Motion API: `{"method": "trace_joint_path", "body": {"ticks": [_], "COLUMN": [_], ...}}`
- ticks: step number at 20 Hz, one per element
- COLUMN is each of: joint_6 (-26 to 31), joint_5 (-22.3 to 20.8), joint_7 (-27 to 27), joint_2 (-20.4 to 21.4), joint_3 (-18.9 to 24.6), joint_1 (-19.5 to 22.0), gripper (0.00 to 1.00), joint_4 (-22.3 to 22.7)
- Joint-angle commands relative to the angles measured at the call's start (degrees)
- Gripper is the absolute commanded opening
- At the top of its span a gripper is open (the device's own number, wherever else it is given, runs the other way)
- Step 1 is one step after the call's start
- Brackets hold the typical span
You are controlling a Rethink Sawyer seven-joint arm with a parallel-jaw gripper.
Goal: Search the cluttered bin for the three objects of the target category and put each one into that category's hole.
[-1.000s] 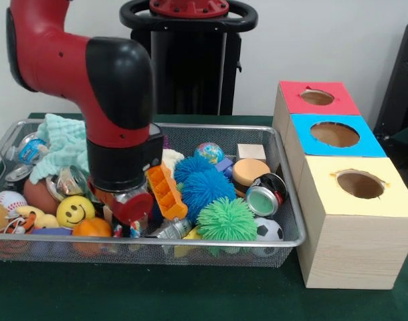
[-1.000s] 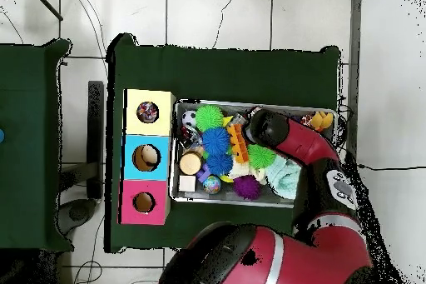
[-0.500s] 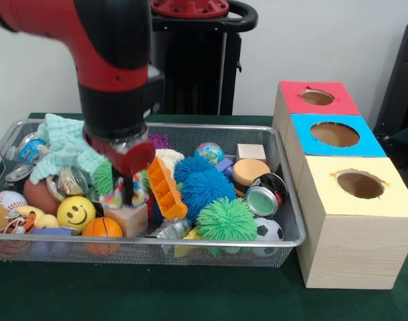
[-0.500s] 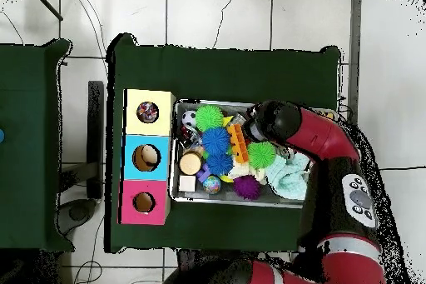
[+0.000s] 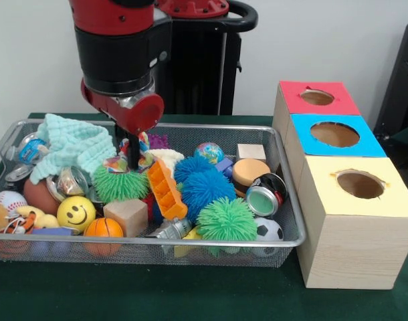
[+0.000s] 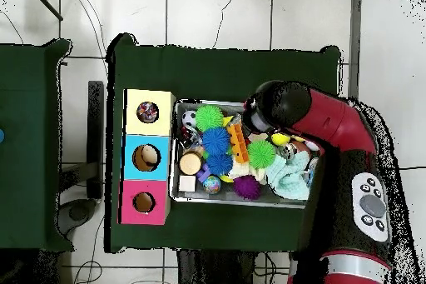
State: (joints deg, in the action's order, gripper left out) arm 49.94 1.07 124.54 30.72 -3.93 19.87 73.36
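Above the wire bin [image 5: 287, 235], a small multicoloured toy [image 5: 124, 162] is pinched by the gripper [image 5: 130, 160]; a steady, clear lift toward the boxes [image 5: 351, 221] is advised.

Robot lab, green-clothed table [image 5: 190, 294], wire bin [image 5: 284, 231] of toys, colour-topped sorting boxes [image 5: 354, 221], tiled floor [image 6: 216, 14] with cables

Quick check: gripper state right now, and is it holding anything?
Gripper: shut on a small multicoloured toy, lifted just above the green spiky ball in the mesh bin.
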Motion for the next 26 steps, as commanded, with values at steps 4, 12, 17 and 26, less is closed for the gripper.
{"method": "trace_joint_path", "body": {"ticks": [4,12,17,26], "joint_6": [1.18,2.75,5.66,9.91], "joint_5": [-1.59,-0.43,1.11,4.57], "joint_7": [3.75,9.04,12.35,17.82], "joint_2": [-5.25,-10.90,-13.79,-17.07], "joint_3": [2.97,0.99,-0.28,-3.41], "joint_1": [-3.62,-7.78,-10.17,-14.37], "gripper": [0.00,0.00,0.00,0.00], "joint_4": [-7.50,-15.27,-19.74,-25.17]}}
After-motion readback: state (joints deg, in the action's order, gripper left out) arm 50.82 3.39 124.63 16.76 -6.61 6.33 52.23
